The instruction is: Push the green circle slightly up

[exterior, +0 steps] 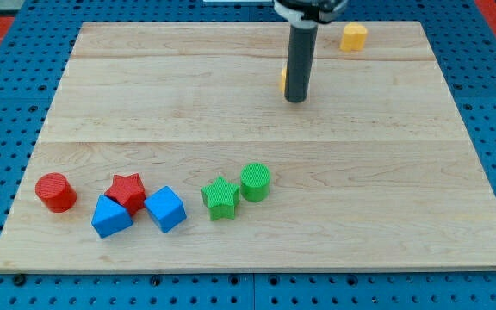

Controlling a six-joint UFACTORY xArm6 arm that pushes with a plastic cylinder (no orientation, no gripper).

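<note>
Camera view: my tip (pixel 295 100) far from green circle (pixel 255 182).

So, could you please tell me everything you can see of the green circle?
The green circle is a short upright cylinder with a ribbed, plastic-looking surface, standing on the wooden board toward the view's bottom, right of centre. The green star sits at its lower left, touching or nearly so. My tip is far from it, toward the view's top.

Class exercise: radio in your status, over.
My tip near view's top, far from green circle. Circle touching green star. Path to circle clear.
</note>
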